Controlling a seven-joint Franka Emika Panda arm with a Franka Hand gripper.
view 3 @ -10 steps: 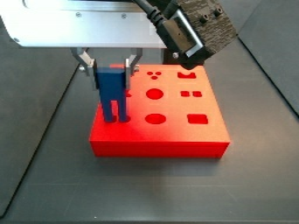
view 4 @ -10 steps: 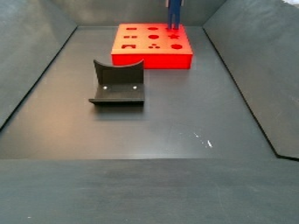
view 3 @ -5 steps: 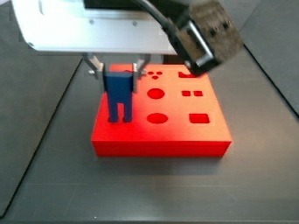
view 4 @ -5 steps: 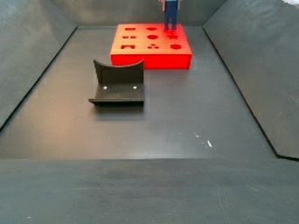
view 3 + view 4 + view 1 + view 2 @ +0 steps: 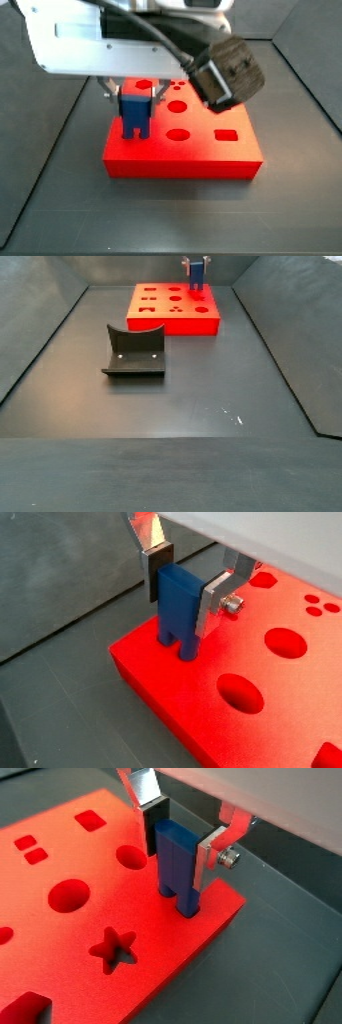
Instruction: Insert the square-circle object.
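In a wrist view, the gripper (image 5: 187,584) sits over a corner of the red block (image 5: 254,717), its silver fingers (image 5: 219,590) closed on the upper part of the square-circle object (image 5: 178,605). The blue piece stands upright, clamped on two opposite faces by the dark pads. Its two legs reach down to the block's top face near the corner edge. Round holes (image 5: 285,640) open in the red surface beside it, with a cluster of small dots (image 5: 319,606) further off. Dark floor (image 5: 60,602) lies beyond the block's edge.

End effector (image 5: 183,580) above the red block's corner, both silver fingers (image 5: 214,854) clamped against blue piece.
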